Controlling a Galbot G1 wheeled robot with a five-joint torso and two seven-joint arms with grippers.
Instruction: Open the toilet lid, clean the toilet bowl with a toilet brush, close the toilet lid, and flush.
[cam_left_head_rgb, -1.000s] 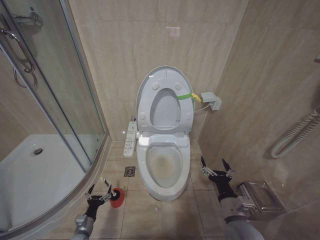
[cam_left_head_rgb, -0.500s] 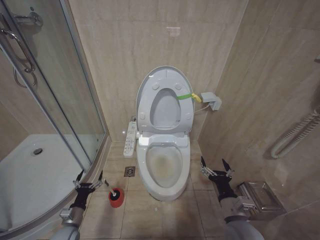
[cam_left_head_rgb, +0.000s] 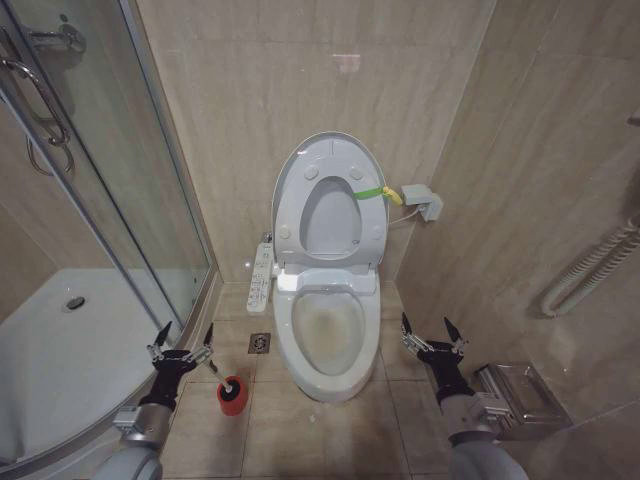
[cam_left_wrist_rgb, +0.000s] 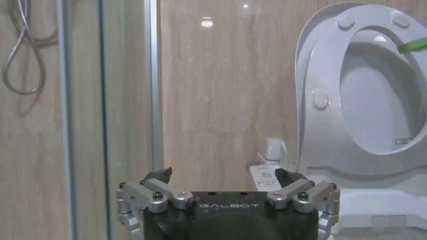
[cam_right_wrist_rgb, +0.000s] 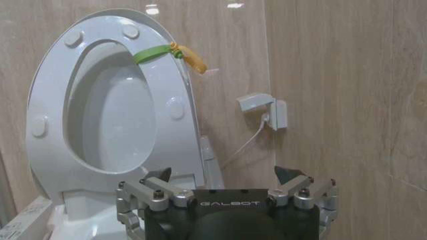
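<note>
The toilet lid (cam_left_head_rgb: 328, 220) stands raised against the wall with the ring seat (cam_left_head_rgb: 288, 215) in front of it and a green-yellow strap (cam_left_head_rgb: 374, 191) at its edge. Below lies the open toilet bowl (cam_left_head_rgb: 328, 335), with the button panel (cam_left_head_rgb: 260, 276) at its side. The toilet brush (cam_left_head_rgb: 220, 377) stands in the red cup (cam_left_head_rgb: 233, 398) on the floor, its pale handle leaning left. My left gripper (cam_left_head_rgb: 182, 342) hovers open and holding nothing, up and left of the cup. My right gripper (cam_left_head_rgb: 432, 335) is open beside the bowl's right side. The raised lid (cam_right_wrist_rgb: 120, 120) faces my right gripper (cam_right_wrist_rgb: 223, 172); my left gripper (cam_left_wrist_rgb: 221, 175) also gapes open.
A glass shower door (cam_left_head_rgb: 130, 200) and white shower tray (cam_left_head_rgb: 60, 360) stand close on the left. A floor drain (cam_left_head_rgb: 259, 343) lies beside the bowl. A metal box (cam_left_head_rgb: 515, 395) and a hose (cam_left_head_rgb: 590, 265) are on the right wall, and a socket box (cam_left_head_rgb: 422, 200) hangs near the lid.
My left gripper has drawn away from the red cup, moving left and up, empty. The brush stays in the cup. The right arm has not moved.
</note>
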